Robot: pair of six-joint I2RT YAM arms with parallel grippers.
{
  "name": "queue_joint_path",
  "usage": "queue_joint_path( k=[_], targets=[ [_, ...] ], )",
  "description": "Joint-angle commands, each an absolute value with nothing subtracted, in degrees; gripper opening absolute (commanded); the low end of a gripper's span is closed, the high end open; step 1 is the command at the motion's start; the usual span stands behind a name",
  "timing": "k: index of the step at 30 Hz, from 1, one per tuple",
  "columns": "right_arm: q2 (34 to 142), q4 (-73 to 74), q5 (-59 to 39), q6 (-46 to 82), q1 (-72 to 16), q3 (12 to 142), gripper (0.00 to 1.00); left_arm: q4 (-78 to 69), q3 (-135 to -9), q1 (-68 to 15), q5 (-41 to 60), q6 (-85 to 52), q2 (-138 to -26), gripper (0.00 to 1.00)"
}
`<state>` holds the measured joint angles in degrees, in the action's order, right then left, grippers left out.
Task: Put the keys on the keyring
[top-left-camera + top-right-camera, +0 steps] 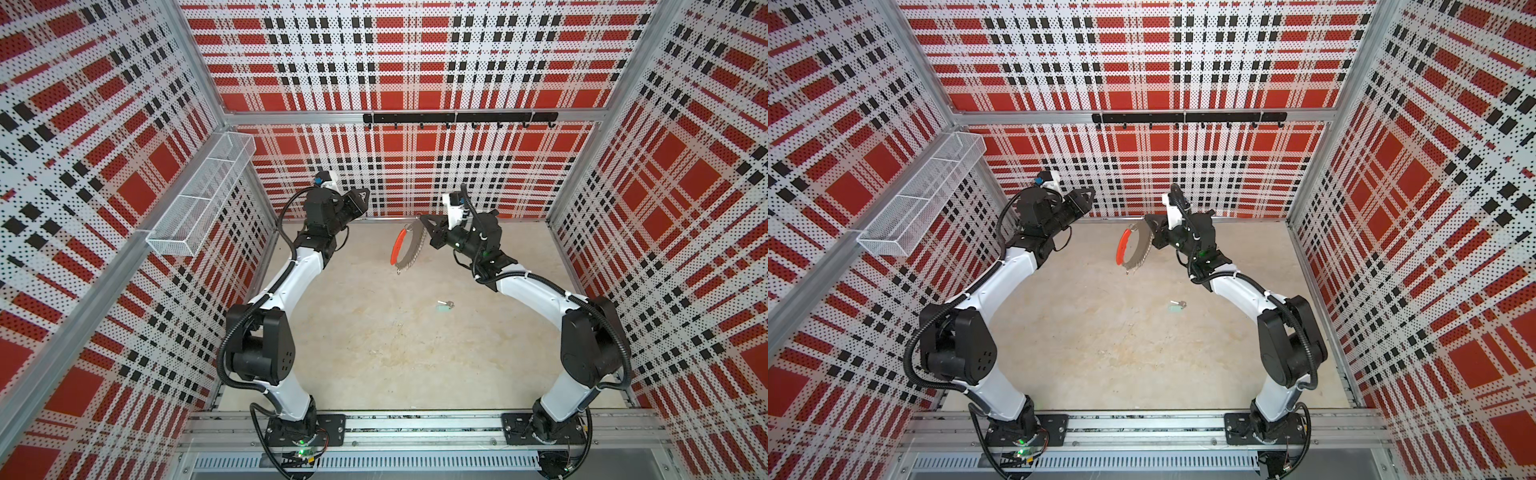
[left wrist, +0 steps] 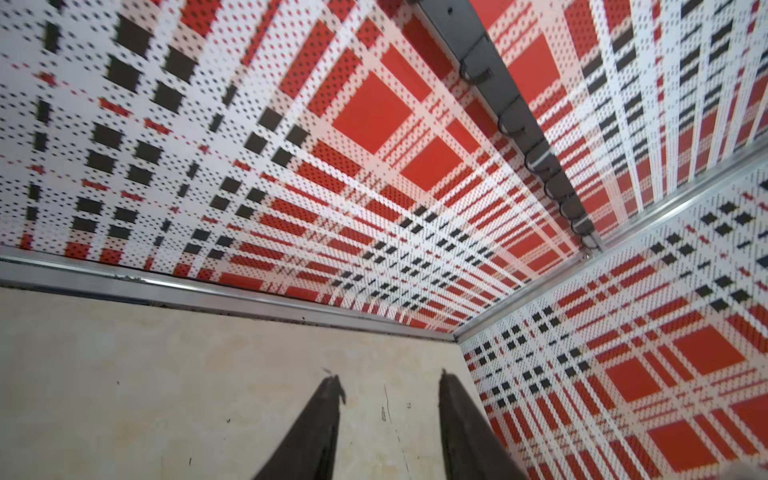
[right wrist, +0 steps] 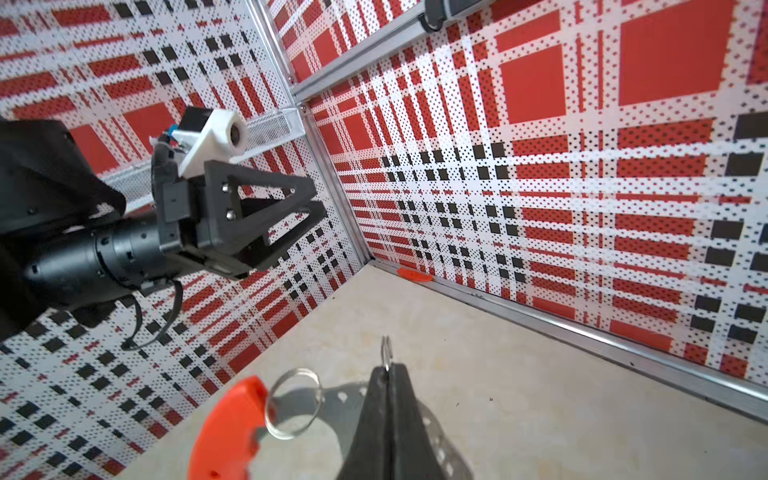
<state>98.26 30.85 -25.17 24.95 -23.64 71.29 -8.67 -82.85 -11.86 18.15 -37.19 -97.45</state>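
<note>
The right fingers [image 3: 399, 415] are pressed together on the rim of the keyring [image 1: 410, 249], clamping it and holding it up in the air over the far part of the table [image 1: 374, 353]. In both top views the keyring stands nearly on edge, its orange-red arc [image 1: 1123, 245] turned toward the left arm and its grey side with the row of small silver wire clips [image 1: 420, 243] facing the right arm. From the right wrist view the dark finger pair runs over the grey plate, one wire clip [image 3: 386, 351] pokes out just past the fingertips, and a plain silver split ring [image 3: 295, 403] hangs beside the orange-red arc; exactly how much of the rim sits inside the grip is hidden by the fingers themselves. The left fingers [image 2: 320, 424] stand apart with nothing between them, raised close to the back wall and pointing toward the keyring, well apart from it. The keys [image 1: 444, 306] lie flat on the table nearer the front than the keyring, roughly below and between the two arms, closer to the right arm; the pale mint-green tag and the small silver key show touching each other [image 1: 1177, 306]. A small orange-red strip [image 3: 414, 274] lies at the foot of the back wall. A black hook rail [image 1: 457, 117] runs along that wall, and a white wire basket [image 1: 199, 195] is fixed to the left wall.
</note>
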Motion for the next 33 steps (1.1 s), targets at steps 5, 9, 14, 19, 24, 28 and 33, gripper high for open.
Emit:
queue_joint_path(
  k=[5, 9, 14, 19, 24, 28, 33],
  targets=[
    [96.07, 56.66, -33.00, 35.80, -22.72, 61.85, 0.00, -14.11, -75.85, -16.16, 25.81, -34.32, -94.74, 0.37],
    [95.87, 65.71, -34.09, 41.31, -22.73, 58.78, 0.00, -18.18, -73.34, -16.52, 31.12, -35.53, -92.63, 0.33],
    [96.47, 72.28, -34.63, 46.32, -22.68, 58.94, 0.00, -22.79, -72.21, -16.70, 37.09, -37.64, -91.13, 0.30],
    [97.73, 76.04, -35.61, 51.07, -22.75, 61.66, 0.00, -32.31, -71.16, -16.17, 40.73, -44.13, -90.50, 0.27],
    [98.61, 78.69, -35.94, 53.83, -22.76, 63.82, 0.00, -45.44, -68.58, -17.10, 42.64, -50.79, -90.13, 0.27],
    [100.07, 80.06, -36.86, 55.89, -22.69, 65.35, 0.00, -45.65, -71.17, -18.75, 44.12, -50.40, -92.42, 0.30],
    [101.33, 80.46, -37.88, 56.35, -22.75, 65.89, 0.00, -46.29, -73.09, -19.67, 46.35, -50.77, -94.19, 0.36]
  ],
)
